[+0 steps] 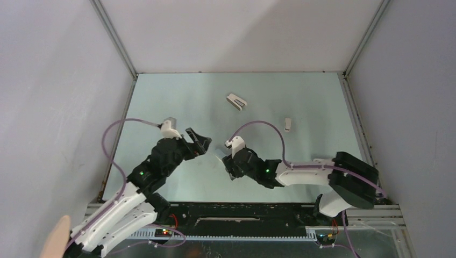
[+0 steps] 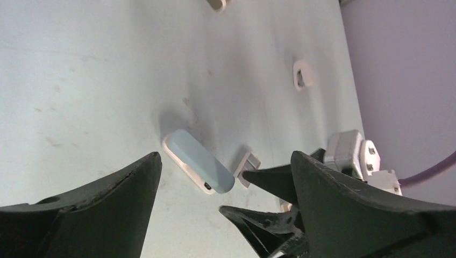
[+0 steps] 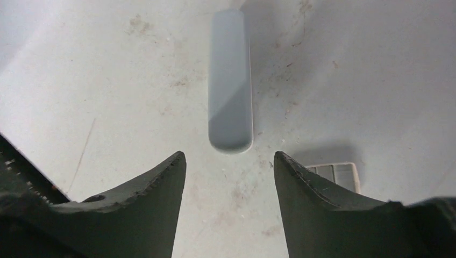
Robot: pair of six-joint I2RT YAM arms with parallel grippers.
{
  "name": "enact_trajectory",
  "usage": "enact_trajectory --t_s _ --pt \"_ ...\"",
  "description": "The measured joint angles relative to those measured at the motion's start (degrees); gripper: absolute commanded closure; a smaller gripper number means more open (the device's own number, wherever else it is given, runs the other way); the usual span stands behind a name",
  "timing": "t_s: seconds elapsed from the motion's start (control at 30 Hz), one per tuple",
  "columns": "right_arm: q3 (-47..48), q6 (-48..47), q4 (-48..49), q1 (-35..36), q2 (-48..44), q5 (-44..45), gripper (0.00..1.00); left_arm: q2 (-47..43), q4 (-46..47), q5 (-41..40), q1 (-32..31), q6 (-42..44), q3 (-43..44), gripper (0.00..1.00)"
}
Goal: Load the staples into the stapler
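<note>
The stapler (image 2: 199, 161), a slim pale grey-green bar on a white base, lies flat on the table between the two arms. In the right wrist view the stapler (image 3: 230, 80) lies lengthwise just beyond my fingertips. The staples (image 2: 246, 168), a small grey ribbed block, rest on the table beside the stapler's near end; the staples (image 3: 336, 173) are partly hidden behind my right finger. My left gripper (image 2: 226, 154) is open above the stapler, holding nothing. My right gripper (image 3: 230, 156) is open and empty, its dark fingers (image 2: 269, 178) reaching in next to the staples.
A white wedge-shaped stapler (image 1: 236, 101) lies at the back centre of the table and a small white one (image 1: 287, 124) to its right. Grey walls enclose the table on three sides. The two grippers (image 1: 201, 145) (image 1: 225, 160) are close together.
</note>
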Motion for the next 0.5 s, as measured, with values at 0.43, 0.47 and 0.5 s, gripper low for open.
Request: enact_trajectory --t_s 0.43,0.47,0.5 --pt "22.6 0.44 -28.89 -1.01 0.9 -0.07 0.32 -17.77 -24.59 -14.27 0.2 11.58 14.82 0.0" --pt "23.87 0.44 -30.38 -1.33 1.92 -0.44 0.33 -18.78 -25.7 -14.58 0.2 13.2 15.37 0.0" --pt "24.85 0.42 -31.76 -1.7 2.95 -0.68 0.33 -19.56 -26.58 -14.67 0.2 14.47 15.74 0.0"
